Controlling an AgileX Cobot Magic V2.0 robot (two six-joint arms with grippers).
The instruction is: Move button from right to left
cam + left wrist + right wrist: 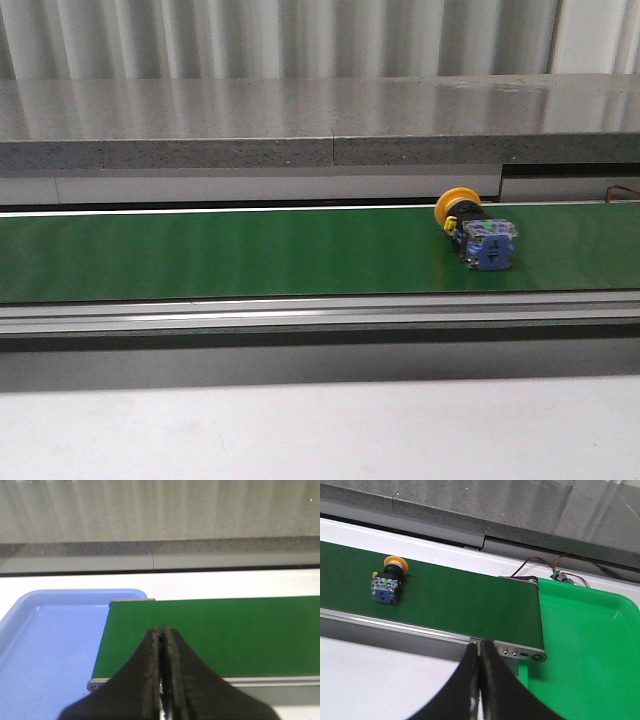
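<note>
The button [478, 231] lies on its side on the green conveyor belt [220, 252], right of the middle, its yellow cap toward the back and its blue-grey block toward the front. The right wrist view shows the button [389, 580] well away from my right gripper [480, 646], which is shut with nothing in it and hangs over the belt's near rail by its right end. My left gripper [163, 630] is shut and holds nothing, over the belt's left end [200, 630]. Neither gripper appears in the front view.
A blue tray [45, 645] sits just past the belt's left end. A green tray [590, 645] sits past the right end, with red and black wires [555, 567] behind it. A grey stone ledge [300, 125] runs along the back. White tabletop [300, 430] lies in front.
</note>
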